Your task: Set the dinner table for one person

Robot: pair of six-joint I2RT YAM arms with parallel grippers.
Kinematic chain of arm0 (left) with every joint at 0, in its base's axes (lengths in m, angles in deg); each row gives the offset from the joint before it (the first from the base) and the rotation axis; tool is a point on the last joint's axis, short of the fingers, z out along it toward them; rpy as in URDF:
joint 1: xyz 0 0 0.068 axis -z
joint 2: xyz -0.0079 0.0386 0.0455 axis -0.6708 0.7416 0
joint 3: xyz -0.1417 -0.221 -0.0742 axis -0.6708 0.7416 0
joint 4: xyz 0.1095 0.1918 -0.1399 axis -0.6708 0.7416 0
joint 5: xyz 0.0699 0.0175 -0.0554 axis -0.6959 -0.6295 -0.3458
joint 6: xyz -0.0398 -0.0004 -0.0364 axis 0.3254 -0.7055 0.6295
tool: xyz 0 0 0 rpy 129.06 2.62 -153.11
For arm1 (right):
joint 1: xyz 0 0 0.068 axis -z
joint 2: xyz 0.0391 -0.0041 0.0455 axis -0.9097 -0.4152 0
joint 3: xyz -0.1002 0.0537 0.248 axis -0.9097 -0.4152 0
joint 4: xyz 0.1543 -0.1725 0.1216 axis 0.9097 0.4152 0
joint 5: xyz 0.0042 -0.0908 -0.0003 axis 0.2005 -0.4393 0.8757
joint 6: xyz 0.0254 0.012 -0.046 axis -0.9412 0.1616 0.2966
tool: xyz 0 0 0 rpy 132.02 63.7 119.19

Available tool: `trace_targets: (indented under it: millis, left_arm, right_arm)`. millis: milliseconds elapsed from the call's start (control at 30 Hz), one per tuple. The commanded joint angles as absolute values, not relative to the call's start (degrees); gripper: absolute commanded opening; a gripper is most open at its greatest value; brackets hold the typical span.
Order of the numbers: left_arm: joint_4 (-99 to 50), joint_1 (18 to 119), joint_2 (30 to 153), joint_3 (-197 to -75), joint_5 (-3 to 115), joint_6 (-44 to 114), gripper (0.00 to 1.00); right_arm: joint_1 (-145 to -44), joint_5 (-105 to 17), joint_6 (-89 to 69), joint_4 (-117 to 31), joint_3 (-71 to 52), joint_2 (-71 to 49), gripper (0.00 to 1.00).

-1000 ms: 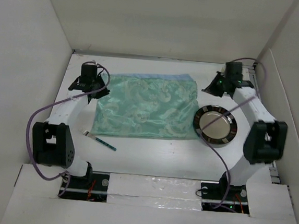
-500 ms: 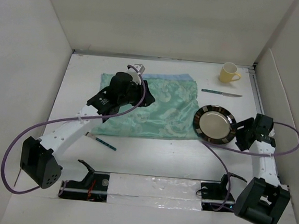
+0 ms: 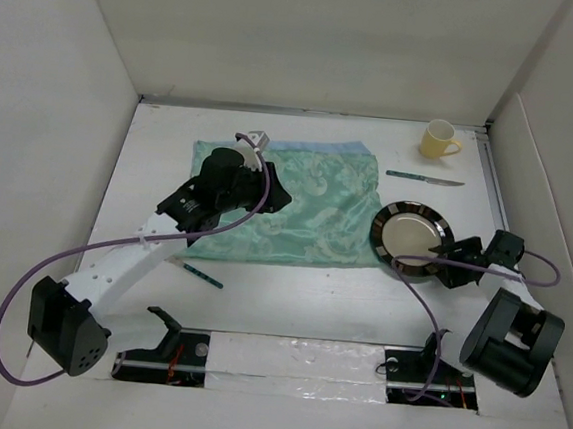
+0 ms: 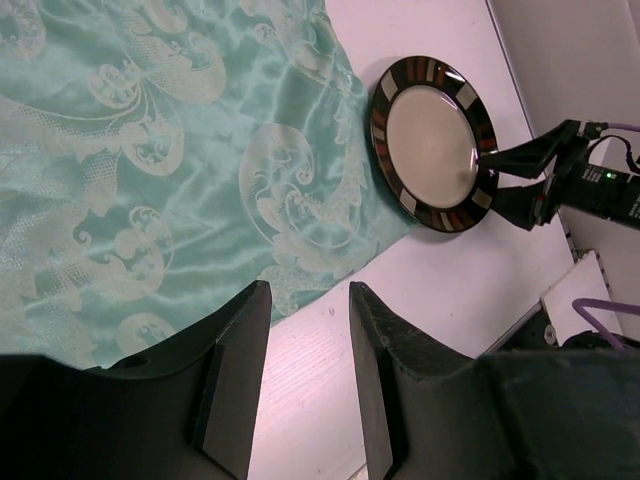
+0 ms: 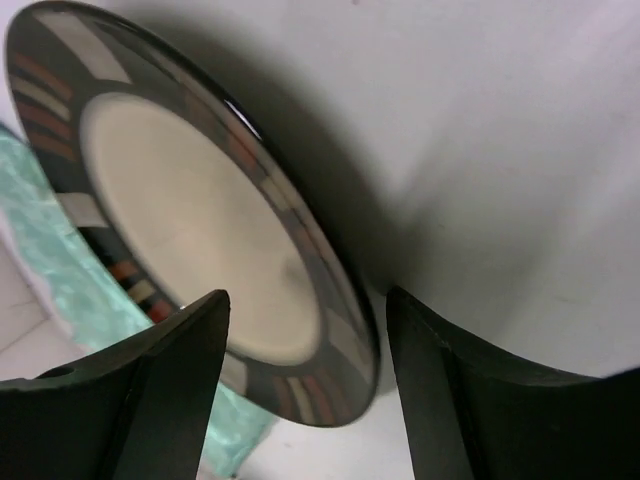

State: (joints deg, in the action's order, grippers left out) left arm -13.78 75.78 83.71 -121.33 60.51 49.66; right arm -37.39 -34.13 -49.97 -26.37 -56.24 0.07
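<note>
Both claws empty over the dinner table (image 3: 299, 301)
Fork (image 3: 201, 274) at 7 o'clock; right gripper (image 5: 305, 300) wide at the plate (image 3: 411, 235) rim, 3 o'clock; left gripper (image 4: 305, 300) parted above the placemat (image 3: 316, 222); knife (image 3: 425, 178), mug (image 3: 438, 138) at 1 o'clock.

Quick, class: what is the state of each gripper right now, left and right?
Left gripper: open, empty, over the mint-green patterned cloth placemat.
Right gripper: open, its fingers either side of the round dark-rimmed plate, at its edge, not clamped.
</note>
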Motion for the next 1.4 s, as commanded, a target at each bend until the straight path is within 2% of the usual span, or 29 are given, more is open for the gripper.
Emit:
trace_targets:
  millis: [0, 67, 100, 167, 200, 300, 467, 800, 900, 933, 1100, 1233, 1367]
  left_arm:
    - [-15.2, 75.6, 81.4, -120.7, 60.3, 49.9, 0.34]
    - [-15.1, 75.6, 81.2, -120.5, 59.9, 49.9, 0.34]
    - [-15.0, 75.6, 81.1, -120.5, 59.6, 50.2, 0.34]
    - [-14.8, 75.6, 81.0, -120.6, 58.5, 50.2, 0.34]
    - [-14.1, 75.6, 81.0, -120.8, 58.1, 50.3, 0.34]
    - [-13.0, 75.6, 81.1, -121.9, 56.3, 50.0, 0.34]
    - [-11.4, 75.6, 81.9, -124.2, 53.8, 49.4, 0.34]
    - [-1.9, 72.8, 84.0, -139.2, 46.4, 46.3, 0.35]
    - [0.6, 72.8, 84.5, -143.3, 43.6, 45.8, 0.38]
    - [1.2, 72.8, 84.9, -145.1, 42.7, 45.8, 0.39]
    - [3.6, 72.8, 85.1, -147.4, 38.2, 46.2, 0.41]
    - [5.2, 72.8, 83.7, -146.2, 34.1, 46.9, 0.42]
    - [7.2, 72.8, 82.1, -142.1, 29.4, 47.9, 0.41]
  right_arm:
    - [-36.0, -29.6, -51.2, -33.4, -58.0, -6.8, 0.63]
    - [-35.3, -29.6, -51.7, -33.5, -58.1, -7.3, 0.52]
    - [-34.3, -30.0, -52.1, -32.9, -58.1, -6.8, 0.37]
    - [-32.5, -32.1, -52.6, -31.0, -58.2, -4.1, 0.26]
    - [-32.5, -33.1, -52.7, -29.9, -57.9, 0.1, 0.15]
    - [-30.2, -37.7, -51.7, -24.6, -54.3, 7.4, 0.0]
    - [-31.4, -36.6, -49.2, -18.4, -43.1, 10.2, 0.0]
    - [-49.2, -26.9, -46.4, -17.5, -16.6, 9.8, 0.0]
    - [-56.6, -20.6, -49.6, -23.4, -16.3, 8.3, 0.0]
    - [-59.1, -18.0, -50.8, -29.5, -17.2, 7.6, 0.0]
    - [-76.3, -17.7, -53.2, -41.8, -19.8, -0.4, 0.0]
    - [-82.7, -14.1, -56.2, -55.7, -19.6, -12.6, 0.0]
    - [-85.0, -12.6, -56.8, -59.7, -16.1, -22.4, 0.0]
